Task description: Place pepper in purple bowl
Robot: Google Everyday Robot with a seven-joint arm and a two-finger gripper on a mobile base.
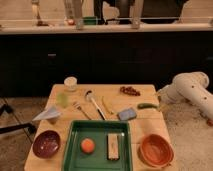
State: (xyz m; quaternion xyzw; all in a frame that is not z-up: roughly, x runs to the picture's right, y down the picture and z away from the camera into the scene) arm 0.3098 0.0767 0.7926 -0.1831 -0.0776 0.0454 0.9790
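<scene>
- The shallow green rectangular tray (99,135) sits at the front middle of the wooden desk (150,126); in it lie a small round orange fruit (88,145) on the left and a pale rectangular bar (114,146) on the right, apart from each other
- The round dark purple bowl (46,144) stands at the front left corner, just left of the tray; only its glossy inside shows
- The round orange bowl (156,149) stands at the front right corner, just right of the tray; only its own inside shows
- A small white cup (70,83) stands at the back left; its contents cannot be told
- The slender green chili pepper (147,106) lies flat on the desk near the right edge, well apart from the purple bowl and behind the orange bowl; its long axis runs roughly left to right, one end towards a grey-blue pad (127,114), the other towards the arm
- The end effector (160,102) of the white arm (190,89) is at the pepper's right end, well above the desk; whether it is apart, together or clamped on anything cannot be told, nor whether it touches the pepper
</scene>
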